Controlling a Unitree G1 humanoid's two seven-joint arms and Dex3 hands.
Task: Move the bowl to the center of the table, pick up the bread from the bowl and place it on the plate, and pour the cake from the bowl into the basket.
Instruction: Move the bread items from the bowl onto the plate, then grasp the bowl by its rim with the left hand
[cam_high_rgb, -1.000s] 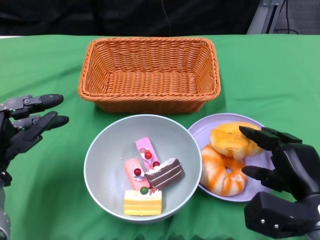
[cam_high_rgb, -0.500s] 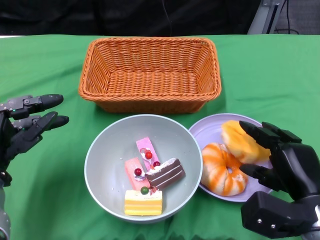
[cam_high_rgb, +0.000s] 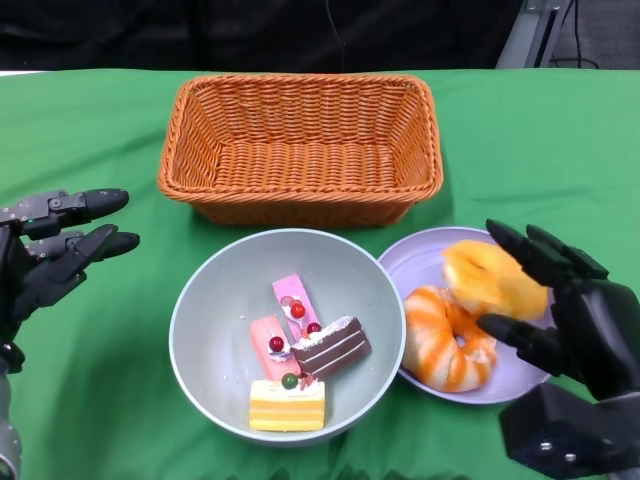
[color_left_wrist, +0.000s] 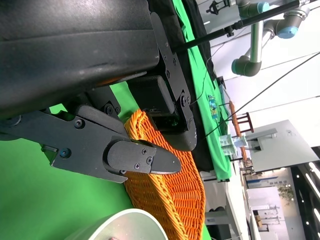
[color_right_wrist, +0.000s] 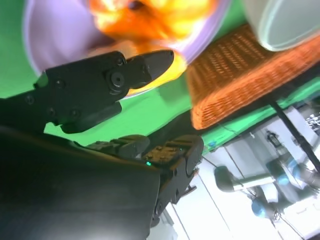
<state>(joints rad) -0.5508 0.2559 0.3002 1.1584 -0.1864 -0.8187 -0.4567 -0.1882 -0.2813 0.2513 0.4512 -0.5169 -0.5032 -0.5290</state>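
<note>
1. Head view: the right hand (cam_high_rgb: 560, 300) remains, fingers apart, at the yellow bread (cam_high_rgb: 492, 280), which has shifted on the plate (cam_high_rgb: 420, 262) beside the striped bread (cam_high_rgb: 447, 338); placing appears done. The bowl (cam_high_rgb: 215, 290) holds four cake pieces (cam_high_rgb: 300, 350); the basket (cam_high_rgb: 300, 148) holds nothing. Left hand (cam_high_rgb: 55, 255) spread, unladen, over the desk (cam_high_rgb: 120, 400).
2. Right wrist view: fingers (color_right_wrist: 125, 75) over the plate, gripping nothing.
3. Left wrist view: fingers (color_left_wrist: 135, 157) apart near basket and bowl rim.

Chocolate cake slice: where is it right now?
In the head view the chocolate cake slice lies inside the grey bowl, right of centre, touching the pink slices and just above the yellow slice.
</note>
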